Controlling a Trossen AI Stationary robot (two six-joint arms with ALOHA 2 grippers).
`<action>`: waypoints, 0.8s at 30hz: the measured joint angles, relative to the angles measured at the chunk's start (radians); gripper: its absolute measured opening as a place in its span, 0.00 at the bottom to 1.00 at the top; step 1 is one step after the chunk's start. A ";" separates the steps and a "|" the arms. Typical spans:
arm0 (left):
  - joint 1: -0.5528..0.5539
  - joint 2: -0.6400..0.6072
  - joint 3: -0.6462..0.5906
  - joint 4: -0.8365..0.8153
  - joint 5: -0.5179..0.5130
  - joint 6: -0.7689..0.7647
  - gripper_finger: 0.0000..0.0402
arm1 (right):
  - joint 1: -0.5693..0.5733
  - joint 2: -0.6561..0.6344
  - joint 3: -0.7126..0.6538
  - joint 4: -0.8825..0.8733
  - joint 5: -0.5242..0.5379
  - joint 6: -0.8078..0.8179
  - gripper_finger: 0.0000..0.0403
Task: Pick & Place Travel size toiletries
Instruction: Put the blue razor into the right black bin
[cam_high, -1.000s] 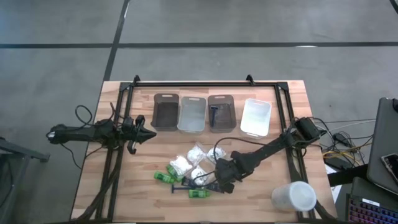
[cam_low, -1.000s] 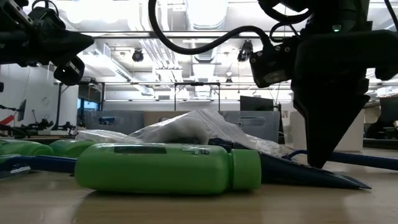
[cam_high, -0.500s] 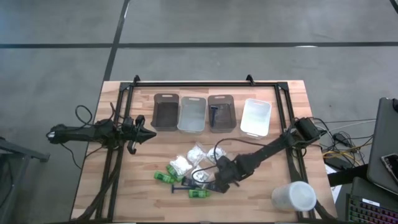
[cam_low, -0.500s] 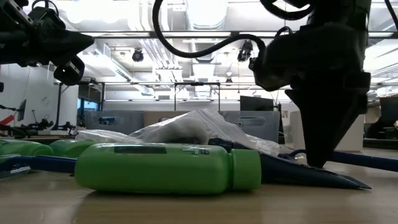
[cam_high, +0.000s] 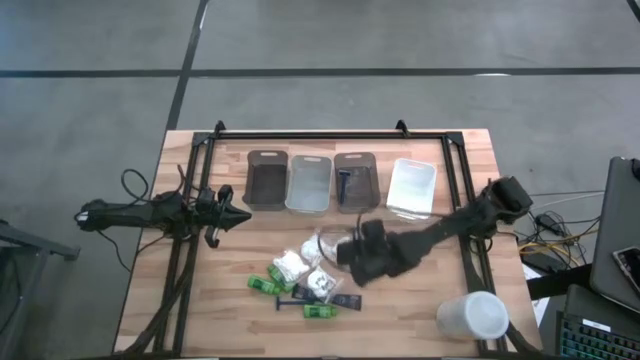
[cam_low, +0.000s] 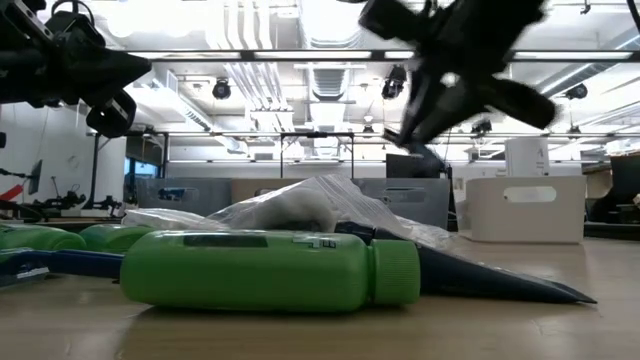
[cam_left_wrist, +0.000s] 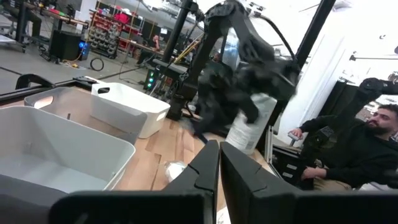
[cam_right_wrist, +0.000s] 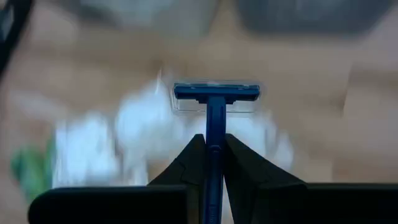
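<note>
Blue razor, handle in right end effector

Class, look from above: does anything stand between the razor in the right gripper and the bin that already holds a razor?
Nothing visible does. The right gripper, shut on the blue razor, is lifted above the packets; bare table separates it from the grey bin.

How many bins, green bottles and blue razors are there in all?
Rectangular plastic bins: 4
Bright green mini bottles: 3
Dark blue disposable razors: 3, one held by the right gripper
Total: 10
</note>
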 joint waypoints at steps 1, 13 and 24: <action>0.000 0.000 0.000 -0.003 0.000 0.000 0.05 | -0.024 -0.012 0.000 -0.016 0.030 -0.026 0.07; 0.000 0.001 0.000 -0.015 0.000 0.000 0.05 | -0.348 -0.199 0.028 -0.079 0.051 -0.424 0.07; 0.000 0.001 0.000 -0.018 0.009 -0.002 0.05 | -0.500 -0.188 0.035 -0.074 -0.100 -0.515 0.08</action>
